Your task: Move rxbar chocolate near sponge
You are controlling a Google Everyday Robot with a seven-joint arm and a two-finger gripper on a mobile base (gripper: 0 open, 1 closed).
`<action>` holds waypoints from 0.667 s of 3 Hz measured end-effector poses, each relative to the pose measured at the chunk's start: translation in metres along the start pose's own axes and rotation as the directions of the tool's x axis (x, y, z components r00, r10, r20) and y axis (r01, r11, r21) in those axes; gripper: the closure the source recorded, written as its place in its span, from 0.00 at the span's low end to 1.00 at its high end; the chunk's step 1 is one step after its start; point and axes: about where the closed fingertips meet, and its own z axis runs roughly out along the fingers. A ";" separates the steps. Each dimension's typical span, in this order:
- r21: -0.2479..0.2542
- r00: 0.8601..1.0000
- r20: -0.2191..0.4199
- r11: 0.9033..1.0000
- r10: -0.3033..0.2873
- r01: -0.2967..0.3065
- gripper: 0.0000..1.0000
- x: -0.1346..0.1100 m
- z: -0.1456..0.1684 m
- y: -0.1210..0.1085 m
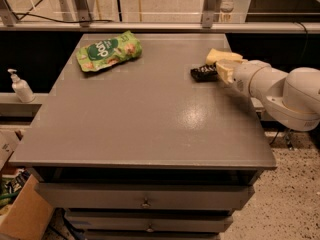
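The rxbar chocolate [203, 73], a small black wrapper with white lettering, is at the table's right side, low over or on the surface; I cannot tell which. Its right end sits between the cream-yellow fingers [226, 72] of my gripper [219, 73], which is opening and reaches in from the right on a white arm. The pale yellow sponge [221, 56] lies just behind the bar and the gripper, close to the table's right edge. The fingers partly hide the sponge's near side.
A green snack pouch [109, 51] lies at the table's back left. The grey table [140, 124] has drawers below its front edge. A white pump bottle [20, 86] stands on a ledge left of the table. A cardboard box [25, 214] sits at the lower left.
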 end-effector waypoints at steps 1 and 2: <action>0.015 1.000 -0.005 1.000 -0.003 0.003 0.61 -0.001 -0.001 -0.007; 0.025 1.000 -0.008 1.000 -0.005 0.006 0.37 -0.002 -0.003 -0.011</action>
